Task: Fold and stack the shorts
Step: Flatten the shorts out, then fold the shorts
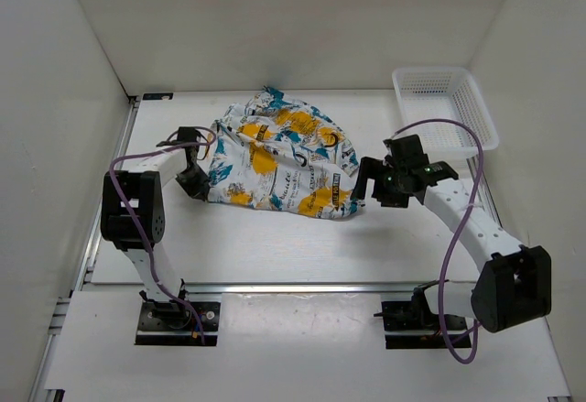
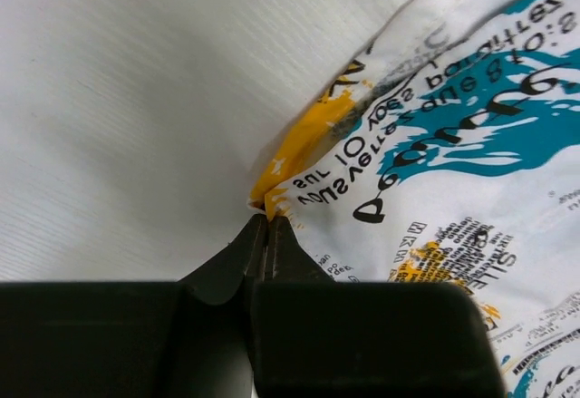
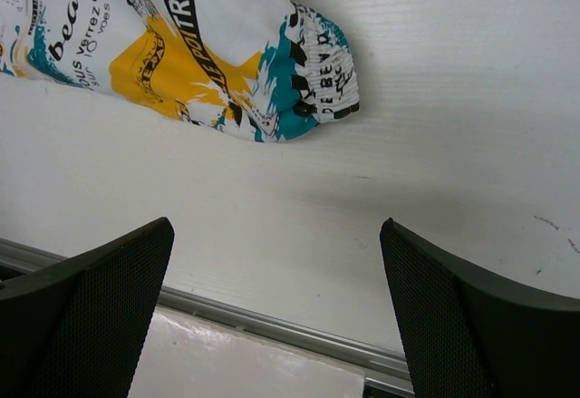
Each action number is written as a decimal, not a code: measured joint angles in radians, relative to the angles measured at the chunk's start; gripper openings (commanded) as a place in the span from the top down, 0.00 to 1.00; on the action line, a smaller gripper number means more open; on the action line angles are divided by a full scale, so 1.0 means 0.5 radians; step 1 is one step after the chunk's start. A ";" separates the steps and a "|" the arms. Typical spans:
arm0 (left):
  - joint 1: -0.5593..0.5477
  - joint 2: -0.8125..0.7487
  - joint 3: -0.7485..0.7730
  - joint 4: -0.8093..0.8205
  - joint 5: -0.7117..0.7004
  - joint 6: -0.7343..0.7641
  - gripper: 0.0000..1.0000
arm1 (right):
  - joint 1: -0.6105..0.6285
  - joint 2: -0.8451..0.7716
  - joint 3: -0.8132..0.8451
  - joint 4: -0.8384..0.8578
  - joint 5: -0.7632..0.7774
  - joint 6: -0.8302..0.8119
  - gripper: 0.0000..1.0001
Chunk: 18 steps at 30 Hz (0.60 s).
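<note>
On the near left, the black left gripper (image 2: 267, 226) is pressing its jaws together on the yellow near-left corner of the white fabric shorts with yellow, teal and black print (image 1: 279, 159). How much cloth is lying between the tips is hard to make out. On the near right, the black right gripper (image 3: 276, 230) is standing wide open, holding nothing, just beside the near-right corner. The shorts are lying crumpled in the middle of the white table (image 1: 275, 246), stretching left to right between both arms. The white plastic mesh basket (image 1: 476, 118) is sitting at the far right.
</note>
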State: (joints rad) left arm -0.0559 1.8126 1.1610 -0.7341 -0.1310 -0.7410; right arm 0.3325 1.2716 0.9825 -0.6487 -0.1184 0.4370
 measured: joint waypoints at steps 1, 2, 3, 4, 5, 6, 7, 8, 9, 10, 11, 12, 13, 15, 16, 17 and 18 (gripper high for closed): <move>-0.002 -0.003 0.008 -0.003 0.007 0.001 0.90 | -0.003 -0.002 -0.018 0.001 -0.005 0.000 0.01; -0.006 -0.014 0.018 -0.009 0.015 0.002 0.90 | -0.009 -0.003 -0.039 0.002 -0.021 0.002 0.01; -0.012 -0.031 0.032 -0.024 0.022 0.006 0.90 | -0.019 -0.003 -0.066 0.010 -0.046 0.007 0.01; -0.021 -0.063 0.048 -0.043 0.030 0.008 0.90 | -0.037 -0.004 -0.095 0.026 -0.079 0.014 0.01; -0.031 -0.103 0.069 -0.060 0.032 0.011 0.90 | -0.058 -0.004 -0.133 0.047 -0.124 0.033 0.01; -0.042 -0.158 0.105 -0.088 0.040 0.015 0.90 | -0.082 -0.004 -0.172 0.072 -0.168 0.056 0.01; -0.051 -0.213 0.141 -0.105 0.051 0.017 0.90 | -0.102 -0.003 -0.213 0.101 -0.208 0.074 0.01; -0.056 -0.272 0.181 -0.118 0.058 0.017 0.90 | -0.119 0.000 -0.249 0.134 -0.242 0.105 0.02; -0.060 -0.327 0.217 -0.127 0.066 0.018 0.90 | -0.128 0.011 -0.279 0.166 -0.269 0.127 0.04; -0.067 -0.385 0.255 -0.131 0.078 0.018 0.90 | -0.130 0.028 -0.306 0.207 -0.294 0.159 0.05; -0.072 -0.437 0.288 -0.134 0.086 0.018 0.90 | -0.130 0.047 -0.330 0.255 -0.312 0.185 0.09; -0.072 -0.479 0.314 -0.137 0.092 0.018 0.90 | -0.130 0.070 -0.359 0.308 -0.333 0.218 0.11; -0.073 -0.511 0.336 -0.140 0.097 0.018 0.90 | -0.129 0.095 -0.386 0.359 -0.349 0.253 0.13; -0.075 -0.542 0.359 -0.148 0.103 0.019 0.90 | -0.130 0.143 -0.431 0.458 -0.361 0.315 0.20; -0.078 -0.544 0.362 -0.152 0.105 0.019 0.90 | -0.133 0.172 -0.453 0.517 -0.361 0.352 0.22; -0.079 -0.539 0.362 -0.159 0.107 0.018 0.90 | -0.137 0.201 -0.471 0.566 -0.359 0.385 0.24; -0.079 -0.529 0.362 -0.169 0.111 0.018 0.90 | -0.140 0.239 -0.491 0.622 -0.359 0.421 0.29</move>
State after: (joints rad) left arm -0.0952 1.5478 1.3418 -0.8185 -0.0753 -0.7319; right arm 0.2626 1.3911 0.7368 -0.3378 -0.2977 0.6476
